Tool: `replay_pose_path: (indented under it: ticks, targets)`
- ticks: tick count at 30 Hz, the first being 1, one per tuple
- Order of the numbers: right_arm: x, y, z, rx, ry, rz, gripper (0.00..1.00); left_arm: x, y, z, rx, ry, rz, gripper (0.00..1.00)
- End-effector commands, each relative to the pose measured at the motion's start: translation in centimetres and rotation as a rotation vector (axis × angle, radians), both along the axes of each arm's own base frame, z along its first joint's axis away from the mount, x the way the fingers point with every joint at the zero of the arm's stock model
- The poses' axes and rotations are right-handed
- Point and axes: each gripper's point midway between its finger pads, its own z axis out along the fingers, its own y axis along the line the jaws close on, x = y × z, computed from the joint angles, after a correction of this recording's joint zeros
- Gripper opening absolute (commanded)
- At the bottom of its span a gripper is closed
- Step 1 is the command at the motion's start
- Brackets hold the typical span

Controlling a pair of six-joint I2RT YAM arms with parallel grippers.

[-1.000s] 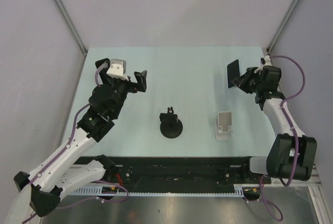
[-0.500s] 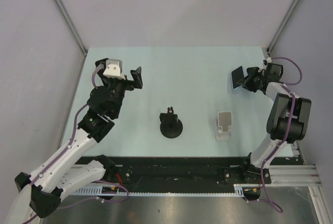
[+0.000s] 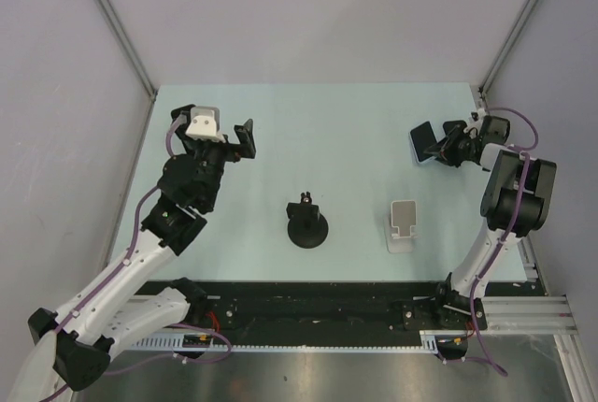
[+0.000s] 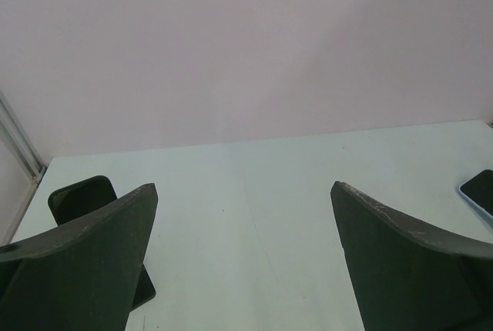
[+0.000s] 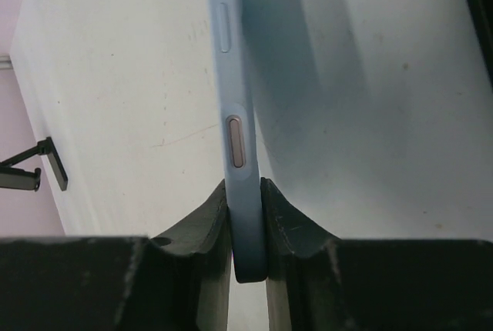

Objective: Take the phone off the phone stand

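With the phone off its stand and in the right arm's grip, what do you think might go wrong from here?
The right end effector pinches the phone only at one end, so it might pivot or slip. The phone is tilted over the table; released like that, it would probably topple flat. It is also near the table's right edge, leaving little margin.

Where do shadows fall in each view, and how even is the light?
Right wrist view: the phone throws a soft grey shadow rightward on the table. Top external view: even, diffuse light, no glare. Left wrist view: the fingers read as dark near-silhouettes.
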Motion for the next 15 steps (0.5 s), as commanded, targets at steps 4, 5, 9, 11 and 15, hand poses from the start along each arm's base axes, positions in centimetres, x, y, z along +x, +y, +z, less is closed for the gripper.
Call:
replay_pose_path:
  ticks: [4, 5, 9, 11, 15]
  targets:
    - [0.0, -1.9, -1.4, -0.067, 0.029, 0.019, 0.43, 0.1, 0.2, 0.7, 0.016, -0.037, 0.004, 1.0]
    - [0.0, -2.1, -1.6, -0.082, 0.04, 0.012, 0.49, 0.1, 0.1, 0.7, 0.017, -0.035, 0.004, 1.0]
    - [-0.2, -3.0, -1.9, -0.124, 0.062, 0.007, 0.61, 0.3, 0.1, 0.4, 0.018, -0.029, 0.003, 1.0]
    - [-0.3, -3.6, -1.9, -0.162, 0.071, -0.005, 0.68, 0.3, 0.0, 0.4, 0.019, -0.029, 0.0, 1.0]
    - [-0.4, -4.9, -0.5, -0.254, 0.062, -0.036, 0.82, 0.3, 0.0, 0.4, 0.019, -0.029, -0.001, 1.0]
